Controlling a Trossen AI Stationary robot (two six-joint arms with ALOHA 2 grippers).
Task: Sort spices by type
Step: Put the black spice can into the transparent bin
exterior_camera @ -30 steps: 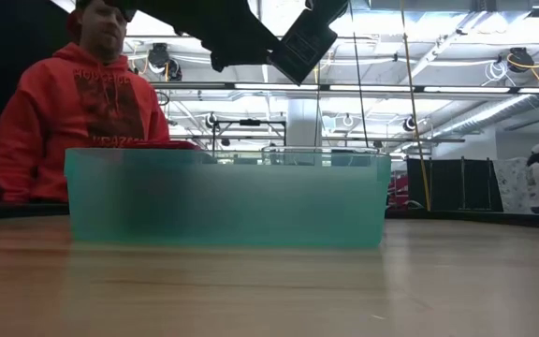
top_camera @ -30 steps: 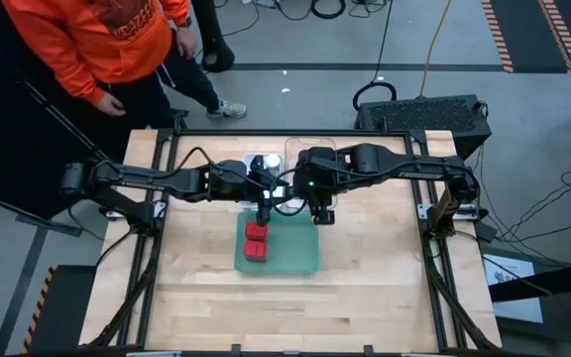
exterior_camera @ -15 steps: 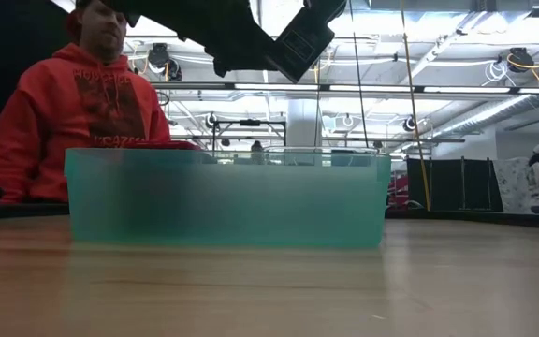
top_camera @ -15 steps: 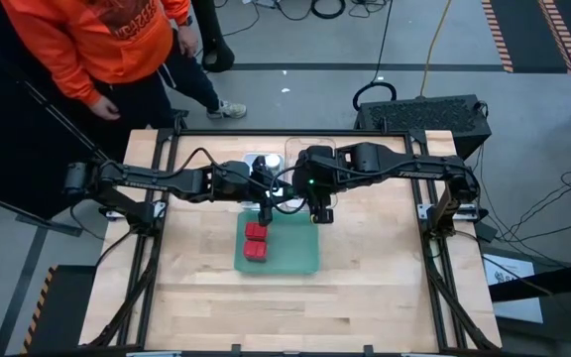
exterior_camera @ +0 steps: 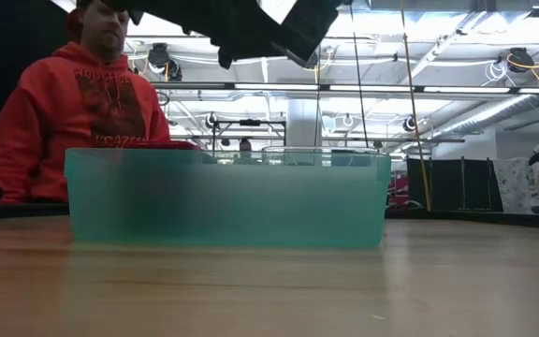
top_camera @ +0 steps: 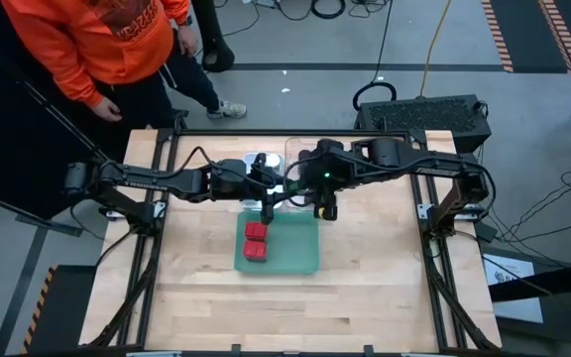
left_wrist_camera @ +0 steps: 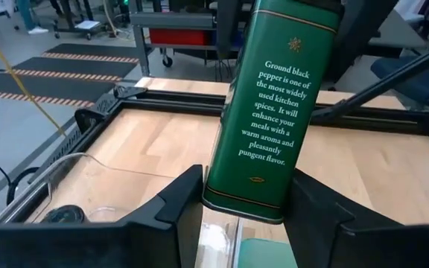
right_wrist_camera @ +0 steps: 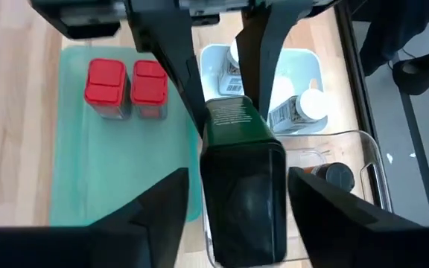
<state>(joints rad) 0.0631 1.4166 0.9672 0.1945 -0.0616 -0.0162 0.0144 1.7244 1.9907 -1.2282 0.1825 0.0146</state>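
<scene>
A dark green tin (left_wrist_camera: 270,104) printed "Ground black pepper" stands upright in the air over the trays, with my left gripper (left_wrist_camera: 246,190) shut on it. My right gripper (right_wrist_camera: 237,186) is open above it; its fingers stand on either side of the tin's top (right_wrist_camera: 243,182) with a gap on each side. Two red tins (right_wrist_camera: 106,85) (right_wrist_camera: 150,85) stand in the green tray (top_camera: 300,253). White-lidded jars (right_wrist_camera: 304,104) lie in a white tray (right_wrist_camera: 315,63). A dark-lidded jar (right_wrist_camera: 337,177) sits in a clear tray (right_wrist_camera: 363,149). My left gripper pinches the tin's lower end (left_wrist_camera: 218,190) between its two fingers, one on each opposite side. The fingers come in nearly level from the table's left. The tin stands upright in the hold, lifted clear of the trays.
A person in an orange hoodie (top_camera: 97,40) stands at the table's far left corner. The green tray (exterior_camera: 227,197) fills the middle of the table; bare wood lies in front of it and on both sides. The white and clear trays stand behind it.
My right gripper has risen. My left gripper has stayed where it was.
</scene>
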